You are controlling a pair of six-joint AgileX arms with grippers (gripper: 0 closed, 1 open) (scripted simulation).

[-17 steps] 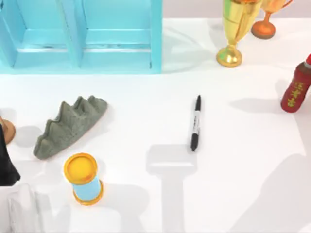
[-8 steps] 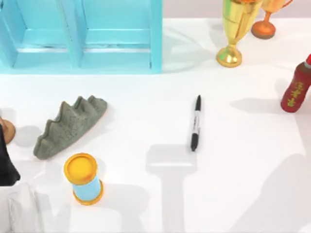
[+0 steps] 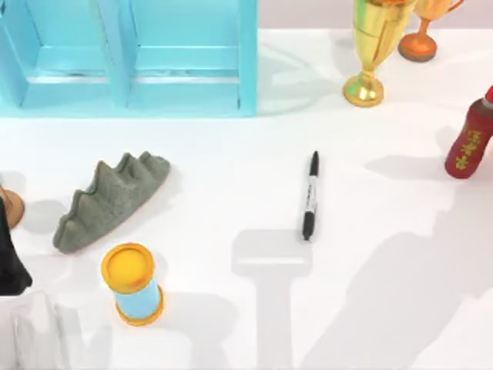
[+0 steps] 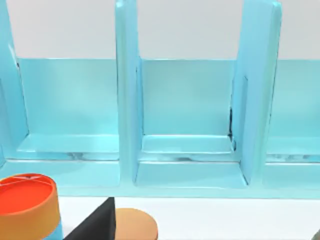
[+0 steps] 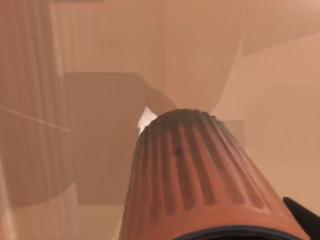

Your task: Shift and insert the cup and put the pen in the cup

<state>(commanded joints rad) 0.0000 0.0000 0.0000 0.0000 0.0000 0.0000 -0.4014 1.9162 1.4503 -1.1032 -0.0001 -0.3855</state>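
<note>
Pen position and heading are the governing finding. The slim black marker pen with a white-grey label band (image 3: pixel 310 196) lies flat on the white table (image 3: pixel 231 185), just toward 3 o'clock from centre. Its long axis runs nearly 12 to 6, the far end tipped slightly toward 1 o'clock. Nothing touches it.

The small reddish-brown ribbed cup (image 5: pixel 195 175) sits close under the right wrist camera. Beside its rim is a dark sliver that I take for the right gripper (image 5: pixel 301 216). Whether that gripper is clamped on the cup cannot be told. An arm's shadow falls across the table toward 4 to 5 o'clock.

The left gripper (image 3: pixel 9 258) is parked at 9 o'clock, its state likewise not determinable, with the blue cylinder with yellow-orange ends (image 3: pixel 132 284) and the grey ridged lump (image 3: pixel 108 202) between it and the pen.

Judgement: the pen lies nearer the right side. A grasp should close across the barrel, along 9 to 3.
</note>
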